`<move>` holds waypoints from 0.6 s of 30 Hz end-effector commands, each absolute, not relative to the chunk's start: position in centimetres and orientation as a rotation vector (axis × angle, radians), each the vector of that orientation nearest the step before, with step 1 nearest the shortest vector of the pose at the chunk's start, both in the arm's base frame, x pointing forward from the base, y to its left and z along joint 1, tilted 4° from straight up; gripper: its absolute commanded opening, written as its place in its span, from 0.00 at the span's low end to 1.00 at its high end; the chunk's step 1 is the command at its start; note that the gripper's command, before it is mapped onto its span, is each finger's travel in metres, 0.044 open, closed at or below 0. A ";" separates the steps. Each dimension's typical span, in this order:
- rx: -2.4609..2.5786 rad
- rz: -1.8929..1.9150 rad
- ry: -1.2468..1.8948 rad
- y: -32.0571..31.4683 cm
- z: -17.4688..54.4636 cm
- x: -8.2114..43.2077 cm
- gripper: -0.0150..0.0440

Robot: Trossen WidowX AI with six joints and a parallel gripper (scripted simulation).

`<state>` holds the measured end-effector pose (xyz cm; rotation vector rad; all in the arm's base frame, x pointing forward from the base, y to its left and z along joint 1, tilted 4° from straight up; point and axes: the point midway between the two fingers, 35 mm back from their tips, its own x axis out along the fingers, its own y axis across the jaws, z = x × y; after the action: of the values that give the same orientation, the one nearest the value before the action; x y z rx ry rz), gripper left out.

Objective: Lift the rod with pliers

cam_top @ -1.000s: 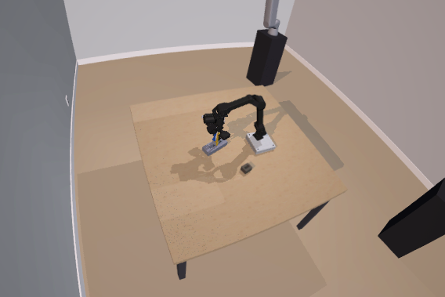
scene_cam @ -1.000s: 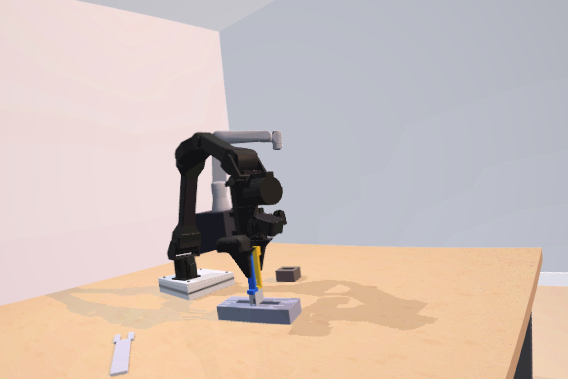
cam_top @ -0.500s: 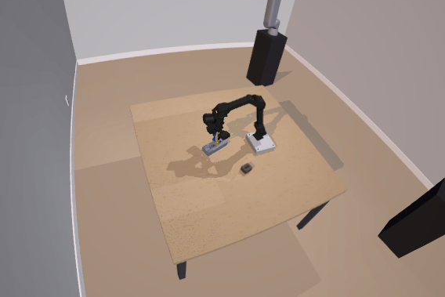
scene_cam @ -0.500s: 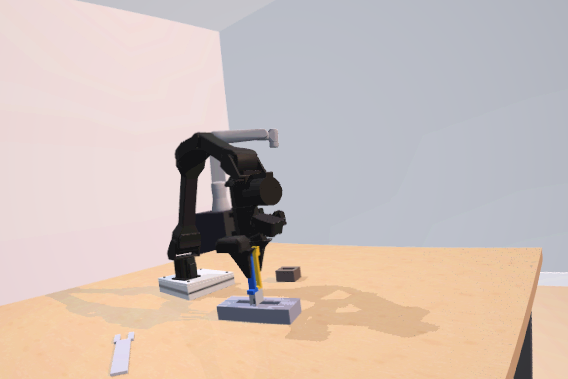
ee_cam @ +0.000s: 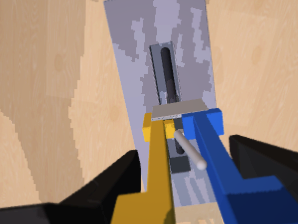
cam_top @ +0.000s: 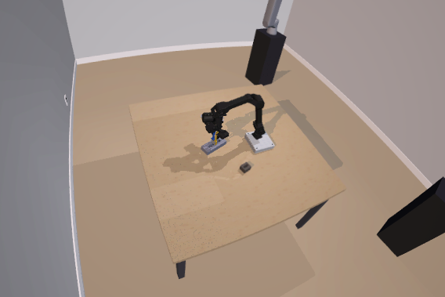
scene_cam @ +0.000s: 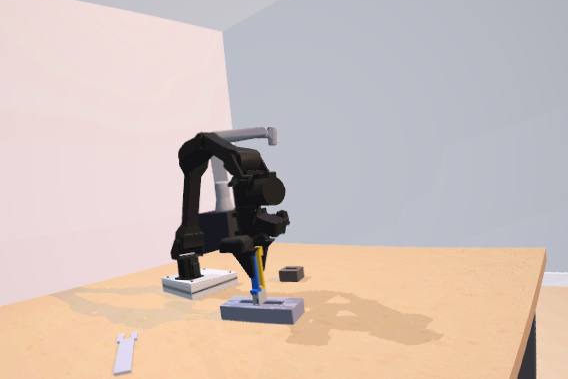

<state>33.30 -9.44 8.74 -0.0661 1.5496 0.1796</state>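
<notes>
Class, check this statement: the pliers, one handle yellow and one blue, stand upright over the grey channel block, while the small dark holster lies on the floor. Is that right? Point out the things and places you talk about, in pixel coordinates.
Not quite: the small dark holster [cam_top: 245, 167] [scene_cam: 291, 274] is on the table top [cam_top: 274, 186] [scene_cam: 425, 298], as the exterior view shows. The rest is right.

Pale-grained wooden-looking table [cam_top: 251, 206] [scene_cam: 410, 273] [ee_cam: 37, 30], matt black plastic-like arm [cam_top: 239, 102] [scene_cam: 192, 198], smooth blue and yellow handles [cam_top: 215, 137] [scene_cam: 258, 270] [ee_cam: 159, 165]

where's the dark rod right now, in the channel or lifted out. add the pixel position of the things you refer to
In the channel: the wrist view shows the dark rod [ee_cam: 168, 70] lying lengthwise inside the slot of the grey block [cam_top: 206, 150] [scene_cam: 257, 314] [ee_cam: 197, 65].
</notes>
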 end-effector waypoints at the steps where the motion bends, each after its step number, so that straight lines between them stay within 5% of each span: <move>1: -0.071 0.183 1.549 -9.5 8.7 33.3 0.63; 6: -0.071 0.183 1.549 -9.5 8.7 33.3 0.43; 18: -0.070 0.183 1.549 -9.6 9.0 33.3 0.43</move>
<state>33.32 -9.46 8.78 -0.0665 1.5495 0.1806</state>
